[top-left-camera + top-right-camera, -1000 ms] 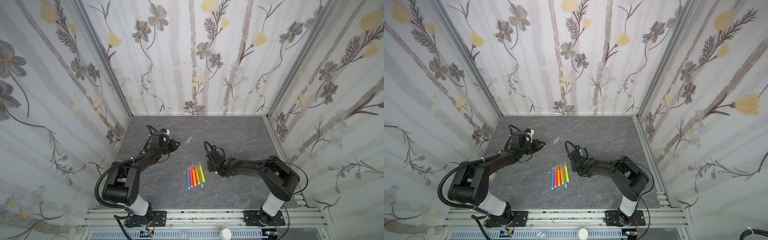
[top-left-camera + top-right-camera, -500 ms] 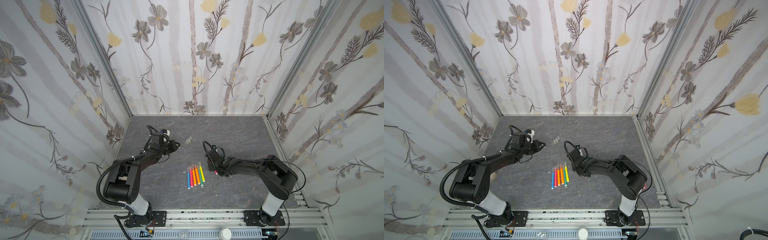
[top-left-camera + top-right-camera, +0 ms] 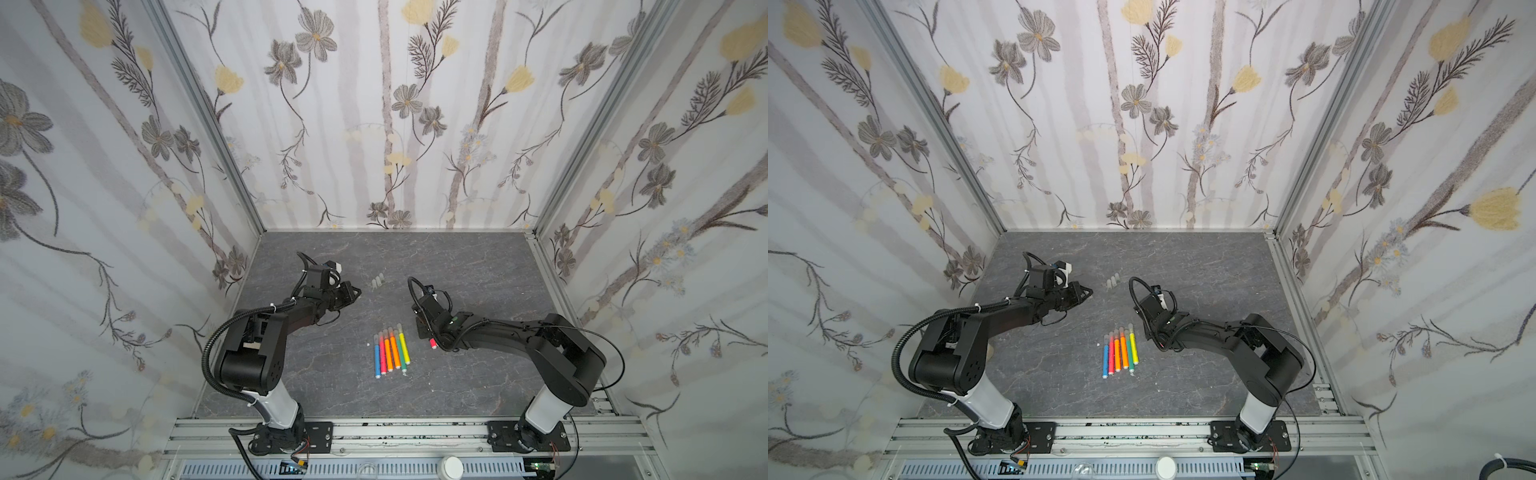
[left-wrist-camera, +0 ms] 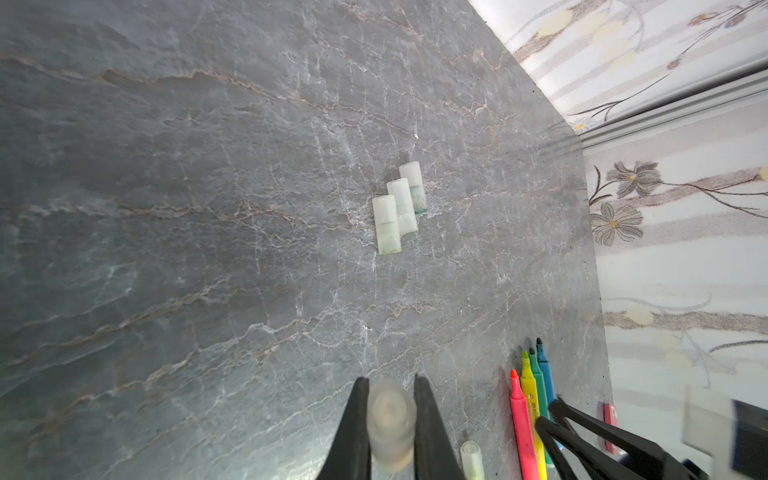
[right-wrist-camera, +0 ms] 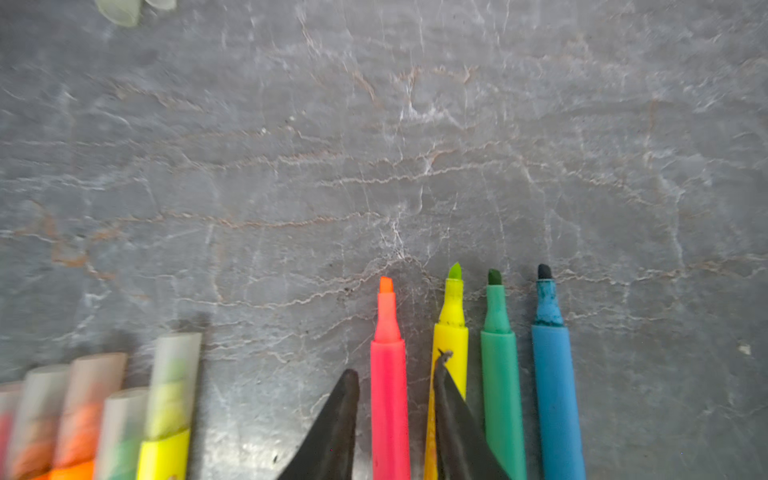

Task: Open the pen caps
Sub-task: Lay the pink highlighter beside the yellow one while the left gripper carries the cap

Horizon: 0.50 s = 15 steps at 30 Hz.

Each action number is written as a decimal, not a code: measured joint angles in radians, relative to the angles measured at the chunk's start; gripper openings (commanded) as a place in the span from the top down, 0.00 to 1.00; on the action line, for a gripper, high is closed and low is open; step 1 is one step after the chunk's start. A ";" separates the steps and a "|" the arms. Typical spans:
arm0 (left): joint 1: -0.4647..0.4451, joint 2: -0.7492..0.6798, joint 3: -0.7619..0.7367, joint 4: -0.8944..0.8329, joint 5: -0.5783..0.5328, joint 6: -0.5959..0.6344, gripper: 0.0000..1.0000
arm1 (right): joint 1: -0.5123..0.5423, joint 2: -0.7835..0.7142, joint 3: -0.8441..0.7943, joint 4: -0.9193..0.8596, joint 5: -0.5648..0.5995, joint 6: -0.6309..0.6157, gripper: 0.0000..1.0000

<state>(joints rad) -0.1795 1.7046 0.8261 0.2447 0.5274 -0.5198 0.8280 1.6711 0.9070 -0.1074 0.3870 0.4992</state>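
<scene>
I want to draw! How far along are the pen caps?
Done: four bright marker pens show bare tips; three translucent whitish caps lie loose. In hand: left gripper pinches a fourth cap; right gripper open around the pink pen. Left: the capped row.

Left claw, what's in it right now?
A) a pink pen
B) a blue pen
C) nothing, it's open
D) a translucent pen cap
D: in the left wrist view the left claw is shut on a translucent pen cap; every pen in view lies on the table.
</scene>
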 measured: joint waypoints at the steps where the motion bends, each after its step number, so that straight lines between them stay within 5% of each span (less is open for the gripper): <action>1: 0.000 0.016 0.008 0.001 0.000 0.000 1.00 | 0.000 -0.024 0.000 0.003 -0.001 -0.003 0.65; 15: -0.021 0.253 0.200 0.028 0.006 -0.008 0.93 | 0.002 -0.157 -0.031 0.006 -0.060 -0.029 0.63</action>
<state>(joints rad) -0.2001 1.9579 1.0256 0.2726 0.5335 -0.5282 0.8299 1.5139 0.8757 -0.1013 0.3267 0.4698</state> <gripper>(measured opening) 0.117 0.373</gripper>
